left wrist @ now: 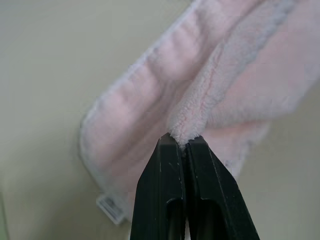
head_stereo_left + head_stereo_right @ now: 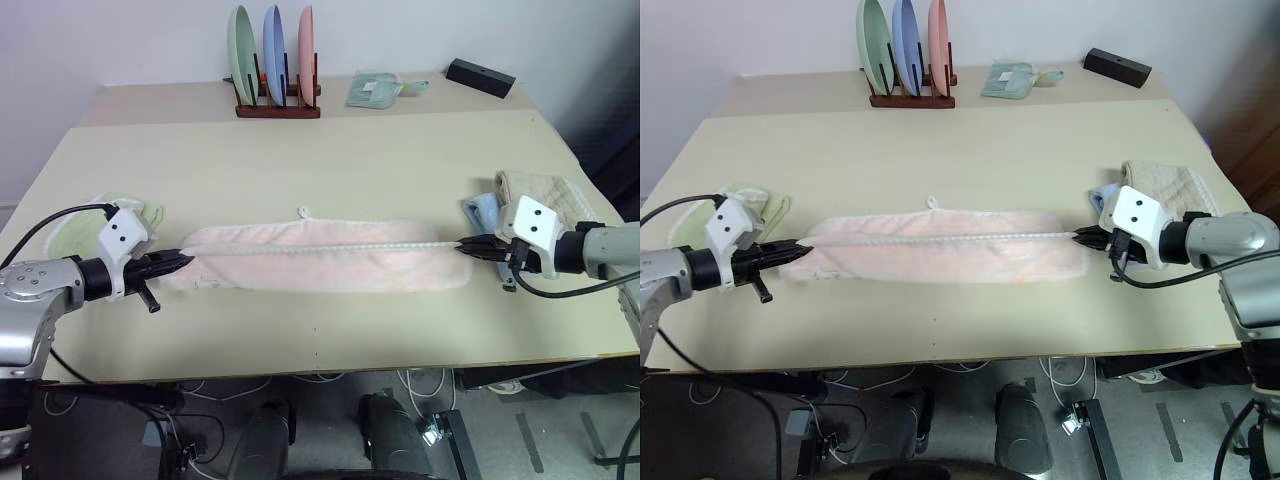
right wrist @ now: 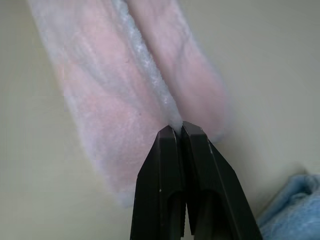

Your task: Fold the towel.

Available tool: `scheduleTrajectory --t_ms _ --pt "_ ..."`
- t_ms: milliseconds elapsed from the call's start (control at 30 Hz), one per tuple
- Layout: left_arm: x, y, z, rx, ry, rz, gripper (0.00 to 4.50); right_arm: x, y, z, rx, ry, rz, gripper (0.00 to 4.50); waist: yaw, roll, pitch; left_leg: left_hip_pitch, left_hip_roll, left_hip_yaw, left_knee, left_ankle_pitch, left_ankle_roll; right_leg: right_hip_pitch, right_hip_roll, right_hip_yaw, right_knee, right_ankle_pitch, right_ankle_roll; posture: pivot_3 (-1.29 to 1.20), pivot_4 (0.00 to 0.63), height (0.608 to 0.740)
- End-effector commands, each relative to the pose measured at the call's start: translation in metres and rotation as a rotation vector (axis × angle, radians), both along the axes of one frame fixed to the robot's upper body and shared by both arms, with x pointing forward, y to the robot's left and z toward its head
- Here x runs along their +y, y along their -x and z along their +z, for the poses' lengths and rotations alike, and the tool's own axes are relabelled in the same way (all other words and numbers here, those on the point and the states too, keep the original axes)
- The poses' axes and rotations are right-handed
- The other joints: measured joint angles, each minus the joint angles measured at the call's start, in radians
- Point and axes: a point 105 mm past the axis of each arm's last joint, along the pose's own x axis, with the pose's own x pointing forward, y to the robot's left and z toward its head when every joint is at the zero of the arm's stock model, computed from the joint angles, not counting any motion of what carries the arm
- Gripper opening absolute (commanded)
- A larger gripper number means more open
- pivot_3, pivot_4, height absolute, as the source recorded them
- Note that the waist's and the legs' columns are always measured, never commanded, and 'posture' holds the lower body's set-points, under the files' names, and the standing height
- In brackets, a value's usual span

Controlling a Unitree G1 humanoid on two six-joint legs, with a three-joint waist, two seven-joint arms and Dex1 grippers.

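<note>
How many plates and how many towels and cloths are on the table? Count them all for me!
Plates: 3 (green, blue, pink)
Towels and cloths: 4 (pink towel, light green, beige, blue)
Total: 7

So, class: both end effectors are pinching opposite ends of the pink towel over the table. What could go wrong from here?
1. Each end effector, left and right, grips only a thin pinch of the towel; pulling it tauter might slip an end free.
2. The right end sits beside the blue cloth and beige towel, so a sweep that way could drag them.
3. The green towel lies similarly near the left arm.
</note>
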Motion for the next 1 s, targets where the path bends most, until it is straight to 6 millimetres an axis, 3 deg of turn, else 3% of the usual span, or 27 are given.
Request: scheduleTrajectory --t_ms 33,333,767,867,1000 --pt "0.004 -0.026 0.002 -0.066 -0.019 0.038 0.0 0.0 -0.03 0.011 -0.111 -0.01 -0.045 0.08 0.001 0.0 0.0 0.0 0.0 0.0 0.0 0.0 0.001 0.0 0.0 0.0 0.0 0.0 0.0 0.0 0.15 0.74" --pt "0.007 -0.067 -0.006 -0.098 -0.026 0.087 0.0 0.008 -0.073 0.003 -0.147 0.01 -0.046 0.08 0.001 -0.001 0.0 -0.001 0.0 -0.001 0.0 0.001 -0.001 -0.001 0.001 0.0 0.0 0.004 0.002 0.0 0.15 0.74" --pt "0.006 -0.072 -0.012 -0.075 0.031 0.094 0.0 0.003 -0.083 -0.008 -0.138 0.013 -0.06 0.08 -0.001 -0.001 0.0 -0.001 0.0 -0.001 0.0 0.001 -0.001 -0.001 0.001 0.0 0.001 0.004 0.002 0.0 0.15 0.74" --pt "0.008 -0.074 -0.008 -0.072 0.081 0.125 0.86 0.0 -0.084 -0.007 -0.13 -0.009 -0.089 0.88 -0.001 -0.001 0.0 -0.001 0.0 -0.001 0.0 0.001 -0.001 -0.001 0.001 0.0 0.001 0.004 0.002 0.0 0.15 0.74" --pt "0.011 -0.078 0.002 -0.109 0.13 0.168 2.83 -0.006 -0.084 -0.002 -0.161 -0.015 -0.126 2.85 -0.003 -0.001 0.0 -0.001 -0.001 -0.001 0.0 0.001 -0.001 -0.001 0.001 0.0 0.001 0.004 0.002 0.0 0.15 0.74"
